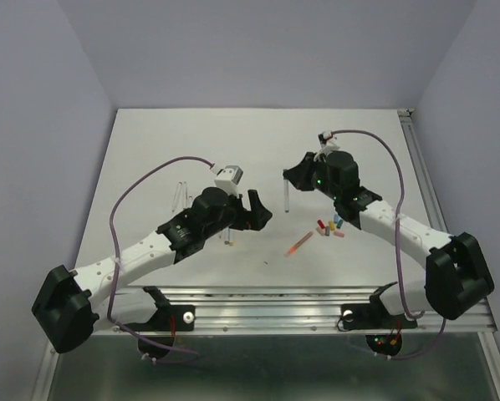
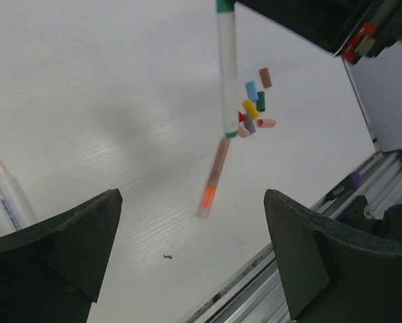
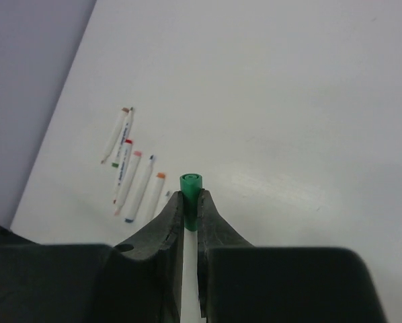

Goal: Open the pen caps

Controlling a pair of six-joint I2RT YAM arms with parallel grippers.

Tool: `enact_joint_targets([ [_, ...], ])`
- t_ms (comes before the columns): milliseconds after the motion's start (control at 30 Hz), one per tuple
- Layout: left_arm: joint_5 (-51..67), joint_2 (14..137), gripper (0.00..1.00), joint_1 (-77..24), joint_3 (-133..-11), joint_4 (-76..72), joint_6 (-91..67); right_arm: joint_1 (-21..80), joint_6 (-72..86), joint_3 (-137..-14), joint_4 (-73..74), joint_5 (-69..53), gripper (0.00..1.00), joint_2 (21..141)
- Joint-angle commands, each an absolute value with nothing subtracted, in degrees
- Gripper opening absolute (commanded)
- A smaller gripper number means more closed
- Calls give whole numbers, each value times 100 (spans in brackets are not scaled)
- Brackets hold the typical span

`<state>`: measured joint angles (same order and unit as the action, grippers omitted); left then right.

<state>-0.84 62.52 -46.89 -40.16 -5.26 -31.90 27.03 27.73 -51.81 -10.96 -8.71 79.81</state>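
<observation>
My right gripper (image 3: 191, 202) is shut on the green cap (image 3: 191, 183) of a white pen (image 1: 286, 199), which hangs upright above the table from my right gripper (image 1: 288, 177). In the left wrist view the same white pen (image 2: 226, 67) shows a green band at each end. Below it lies a heap of loose pen caps (image 1: 329, 227) in several colours, the pen caps (image 2: 253, 108) touching each other. An orange-tipped pen (image 1: 298, 244) lies next to them and looks blurred (image 2: 213, 178). My left gripper (image 1: 265, 213) stands open and empty, its fingers (image 2: 73, 249) wide apart over bare table.
A row of white pens (image 3: 130, 168) with coloured tips lies at the back left (image 1: 181, 194); two of them show at the left (image 2: 3, 195). Another pen (image 1: 230, 238) lies under my left arm. An aluminium rail (image 1: 317, 296) runs along the near table edge.
</observation>
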Motion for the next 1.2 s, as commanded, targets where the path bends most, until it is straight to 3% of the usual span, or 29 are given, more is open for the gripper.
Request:
enact_joint_targets([
  [0,571,6214,99,-4921,-3929,-1467,-3225,3496,4639,-4255,-2188,578,1,7245],
  [233,413,6740,99,-5124,-4078,-1679,-3226,3911,5264,-3639,-2566,887,1,6540],
  [367,361,6917,86,-5150,-4131,-1775,-3173,3973,5387,-3516,-2654,844,1,6363],
  [433,343,6996,67,-5150,-4183,-1845,-3155,3990,5484,-3507,-2628,748,1,6372],
  [500,360,7022,61,-5159,-4210,-1907,-3164,4008,5476,-3498,-2637,703,1,6398],
  [933,246,7031,59,-5168,-4175,-1986,-3164,4411,5379,-3612,-2760,861,1,6926],
  [1067,220,7031,35,-5168,-4184,-1960,-3164,4509,5362,-3604,-2760,967,1,6926],
  [1100,220,7023,20,-5168,-4184,-1934,-3173,4526,5361,-3595,-2786,1002,1,6917],
  [1167,211,7031,2,-5168,-4201,-1899,-3199,4561,5335,-3595,-2821,1046,1,6917],
])
